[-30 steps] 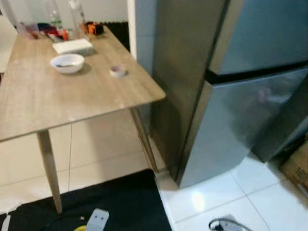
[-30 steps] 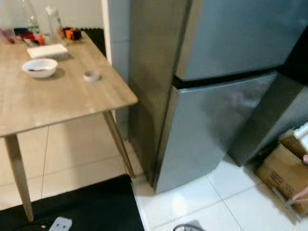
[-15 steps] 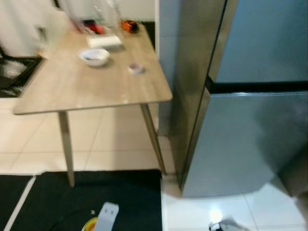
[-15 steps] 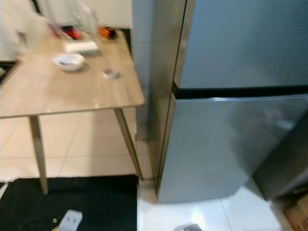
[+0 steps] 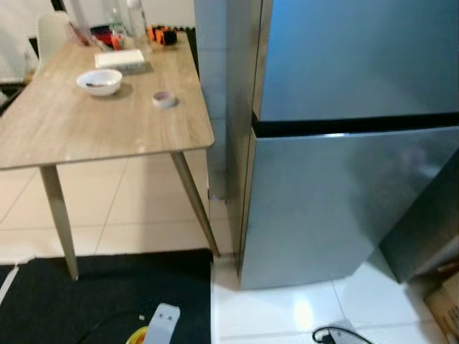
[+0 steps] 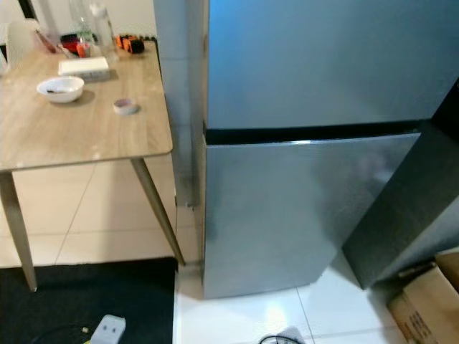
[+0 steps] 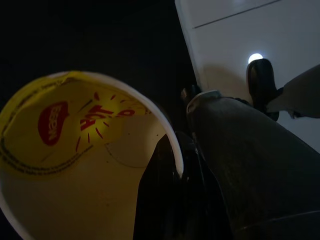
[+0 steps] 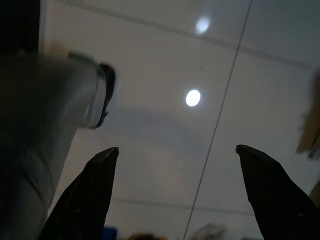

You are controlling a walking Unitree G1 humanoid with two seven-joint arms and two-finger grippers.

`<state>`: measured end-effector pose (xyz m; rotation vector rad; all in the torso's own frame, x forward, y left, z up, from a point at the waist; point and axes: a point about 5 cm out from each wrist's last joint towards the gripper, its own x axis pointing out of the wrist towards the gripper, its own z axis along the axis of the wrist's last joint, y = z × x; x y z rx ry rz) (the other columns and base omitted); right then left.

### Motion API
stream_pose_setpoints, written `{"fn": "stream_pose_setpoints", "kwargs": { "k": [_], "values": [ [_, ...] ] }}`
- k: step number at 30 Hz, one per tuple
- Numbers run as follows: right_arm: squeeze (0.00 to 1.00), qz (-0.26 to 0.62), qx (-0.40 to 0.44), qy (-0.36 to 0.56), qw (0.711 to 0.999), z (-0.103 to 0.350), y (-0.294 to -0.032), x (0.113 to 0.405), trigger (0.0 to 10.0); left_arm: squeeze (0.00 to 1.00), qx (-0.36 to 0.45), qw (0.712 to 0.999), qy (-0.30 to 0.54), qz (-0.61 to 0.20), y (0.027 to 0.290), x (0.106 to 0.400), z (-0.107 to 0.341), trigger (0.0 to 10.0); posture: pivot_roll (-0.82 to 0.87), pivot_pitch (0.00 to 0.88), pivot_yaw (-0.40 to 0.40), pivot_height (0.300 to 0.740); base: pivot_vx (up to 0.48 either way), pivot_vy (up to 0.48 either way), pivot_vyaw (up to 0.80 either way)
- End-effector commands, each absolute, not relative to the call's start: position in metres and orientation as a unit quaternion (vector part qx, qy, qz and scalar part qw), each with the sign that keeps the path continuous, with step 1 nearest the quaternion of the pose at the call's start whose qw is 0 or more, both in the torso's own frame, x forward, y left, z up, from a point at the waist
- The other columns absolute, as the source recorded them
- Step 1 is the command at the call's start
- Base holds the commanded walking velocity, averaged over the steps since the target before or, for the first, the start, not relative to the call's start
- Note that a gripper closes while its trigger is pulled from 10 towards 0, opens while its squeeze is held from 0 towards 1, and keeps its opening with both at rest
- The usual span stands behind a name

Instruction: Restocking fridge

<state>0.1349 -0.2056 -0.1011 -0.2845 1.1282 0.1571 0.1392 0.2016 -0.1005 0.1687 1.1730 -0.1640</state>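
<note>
Left gripper (image 7: 175, 165) hangs low over the black mat (image 5: 72, 301), clamped on a yellow-and-white cup (image 7: 75, 150). Wooden tabletop (image 5: 43, 136) on the left carries a white bowl (image 5: 99, 82), a small tape roll (image 5: 164, 99), a flat white box (image 5: 120, 59) and bottles (image 5: 134, 21) at the far edge. Grey fridge (image 5: 344, 143) stands just beside the tabletop, both doors closed. Cardboard box (image 6: 427, 304) sits on the floor at far right. Right gripper (image 8: 175, 195) hangs over the white tile floor (image 8: 165, 100), fingers apart, holding nothing.
</note>
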Motion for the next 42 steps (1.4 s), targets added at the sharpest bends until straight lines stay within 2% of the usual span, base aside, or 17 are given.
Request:
{"fn": "stream_pose_setpoints", "kwargs": {
  "k": [1, 2, 7, 11, 13, 19, 21, 22, 23, 24, 26, 27, 30, 33, 36, 37, 42],
  "values": [
    [0.00, 0.068, -0.139, 0.512, 0.845, -0.098, -0.206, 0.141, 10.0, 0.00, 0.079, 0.811, 0.574, -0.082, 0.201, 0.126, -0.105, 10.0, 0.00, 0.000, -0.060, 0.740, 0.000, 0.000, 0.00],
    [0.00, 0.068, -0.139, 0.512, 0.845, -0.098, -0.206, 0.141, 10.0, 0.00, 0.079, 0.811, 0.574, -0.082, 0.201, 0.126, -0.105, 10.0, 0.00, 0.000, -0.060, 0.740, 0.000, 0.000, 0.00],
    [0.00, 0.076, -0.180, 0.418, 0.887, -0.062, -0.233, 0.203, 10.0, 0.00, 0.087, 0.809, 0.574, -0.092, 0.200, 0.127, -0.105, 10.0, 0.00, 0.000, -0.059, 0.740, 0.000, -0.436, 0.00],
    [0.00, 0.140, -0.152, 0.363, 0.908, -0.037, -0.224, 0.242, 10.0, 0.00, 0.087, 0.812, 0.572, -0.082, 0.202, 0.128, -0.105, 10.0, 0.00, 0.000, -0.054, 0.740, 0.000, -0.352, 0.00],
    [0.00, 0.225, -0.147, 0.330, 0.905, -0.022, -0.209, 0.260, 10.0, 0.00, 0.094, 0.810, 0.573, -0.084, 0.203, 0.128, -0.105, 10.0, -0.01, 0.000, -0.052, 0.740, 0.000, 0.000, 0.00],
    [0.00, 0.360, -0.107, 0.262, 0.889, 0.007, -0.187, 0.282, 10.0, 0.00, 0.095, 0.809, 0.574, -0.085, 0.203, 0.127, -0.105, 10.0, -0.01, 0.000, -0.051, 0.740, 0.000, 0.000, 0.00],
    [0.00, 0.467, -0.055, 0.246, 0.848, 0.024, -0.175, 0.287, 10.0, 0.00, 0.096, 0.809, 0.574, -0.085, 0.204, 0.127, -0.105, 10.0, -0.01, 0.000, -0.049, 0.740, 0.000, 0.000, 0.00],
    [0.00, 0.467, -0.055, 0.246, 0.848, 0.024, -0.175, 0.287, 10.0, 0.00, 0.096, 0.809, 0.574, -0.085, 0.204, 0.127, -0.105, 10.0, -0.01, 0.000, -0.049, 0.740, 0.000, 0.000, 0.00],
    [0.50, 0.515, -0.031, 0.228, 0.826, 0.037, -0.169, 0.290, 10.0, 0.00, 0.097, 0.809, 0.574, -0.085, 0.204, 0.127, -0.105, 10.0, -0.01, 0.000, -0.049, 0.740, 0.000, 0.000, 0.00],
    [0.95, 0.559, -0.006, 0.203, 0.804, 0.051, -0.163, 0.293, 10.0, 0.00, 0.098, 0.809, 0.573, -0.085, 0.204, 0.127, -0.105, 10.0, -0.01, 0.000, -0.049, 0.740, 0.000, 0.000, 0.00],
    [1.00, 0.590, 0.006, 0.179, 0.787, 0.064, -0.159, 0.294, 10.0, 0.00, 0.098, 0.809, 0.573, -0.085, 0.204, 0.127, -0.105, 10.0, 0.00, 0.000, -0.055, 0.740, 0.000, 0.000, 0.00],
    [1.00, 0.634, 0.022, 0.119, 0.764, 0.096, -0.150, 0.299, 10.0, 0.00, 0.098, 0.809, 0.573, -0.085, 0.204, 0.127, -0.105, 10.0, 0.00, 0.000, -0.055, 0.740, 0.000, 0.000, 0.00],
    [1.00, 0.656, 0.017, 0.072, 0.751, 0.121, -0.143, 0.303, 10.0, 0.00, 0.099, 0.808, 0.574, -0.085, 0.204, 0.126, -0.105, 10.0, 0.00, 0.000, -0.055, 0.740, 0.000, 0.000, 0.00],
    [1.00, 0.662, 0.000, 0.034, 0.748, 0.139, -0.138, 0.309, 10.0, 0.00, 0.100, 0.808, 0.575, -0.085, 0.204, 0.126, -0.105, 10.0, 0.00, 0.000, -0.055, 0.740, 0.000, 0.000, 0.00],
    [1.00, 0.636, -0.047, 0.009, 0.770, 0.155, -0.132, 0.324, 10.0, 0.00, 0.100, 0.807, 0.576, -0.083, 0.205, 0.126, -0.105, 10.0, 0.01, 0.000, -0.056, 0.740, 0.000, 0.000, 0.00],
    [0.00, 0.620, -0.078, 0.015, 0.781, 0.156, -0.130, 0.332, 10.0, 0.00, 0.101, 0.807, 0.576, -0.083, 0.205, 0.126, -0.105, 10.0, 0.01, 0.000, -0.055, 0.740, 0.000, 0.000, 0.00],
    [0.00, 0.562, -0.157, 0.044, 0.811, 0.158, -0.126, 0.352, 10.0, 0.00, 0.103, 0.808, 0.574, -0.081, 0.206, 0.128, -0.104, 10.0, 0.01, 0.000, -0.059, 0.740, 0.000, 0.000, 0.00]
  ]
}}
